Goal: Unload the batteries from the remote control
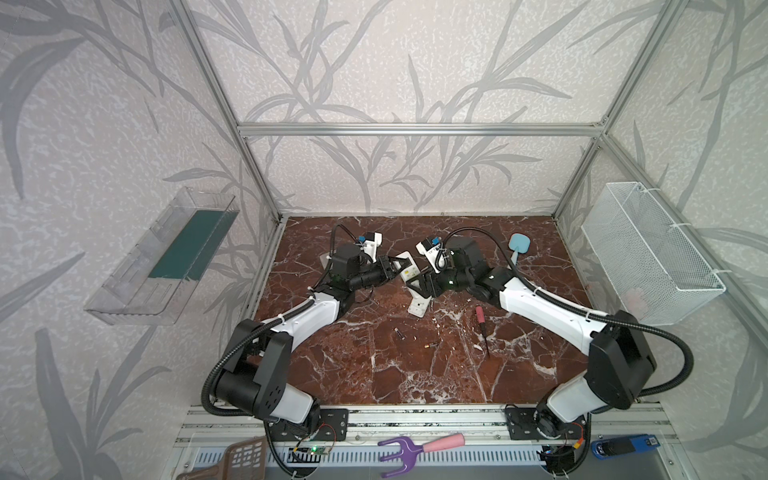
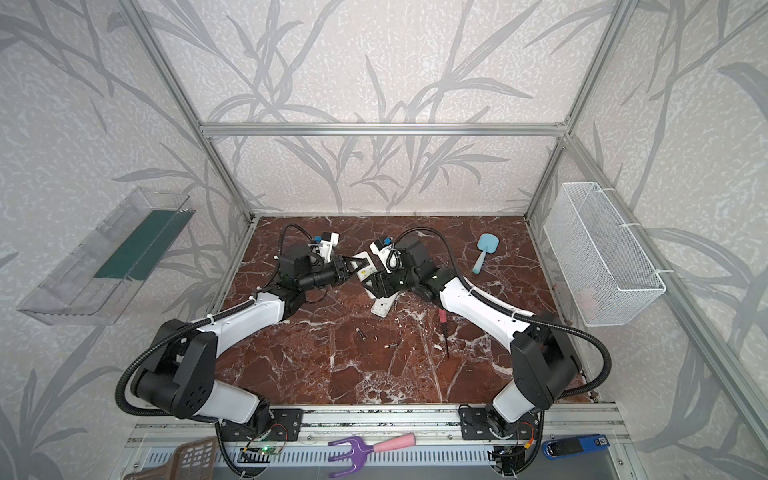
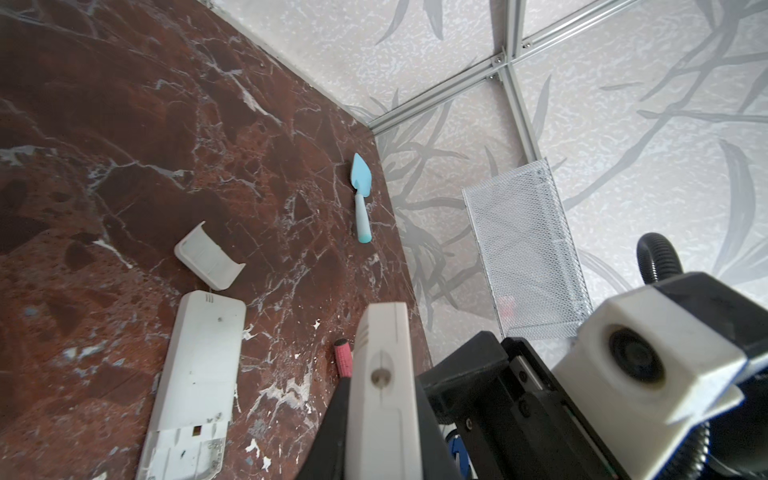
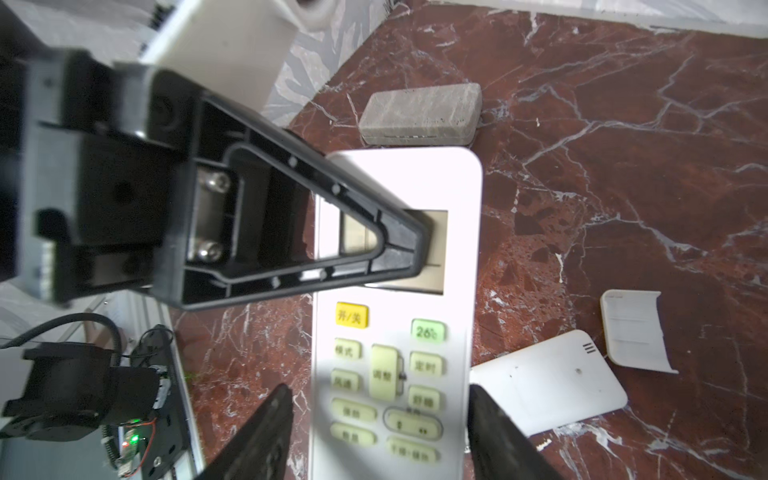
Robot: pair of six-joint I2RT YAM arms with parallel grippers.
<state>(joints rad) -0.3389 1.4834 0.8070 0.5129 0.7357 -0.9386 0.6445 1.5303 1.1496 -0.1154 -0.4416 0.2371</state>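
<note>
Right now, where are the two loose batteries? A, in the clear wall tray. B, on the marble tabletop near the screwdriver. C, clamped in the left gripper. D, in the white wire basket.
B: both top views show the batteries lying on the marble tabletop, beside the red-handled screwdriver.

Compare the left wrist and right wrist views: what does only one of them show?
Left wrist only: the blue trowel, the red screwdriver handle, the mesh basket. Right wrist only: a grey block and the buttons of the held remote. Both: that remote, the white remote lying back up, the loose cover.
</note>
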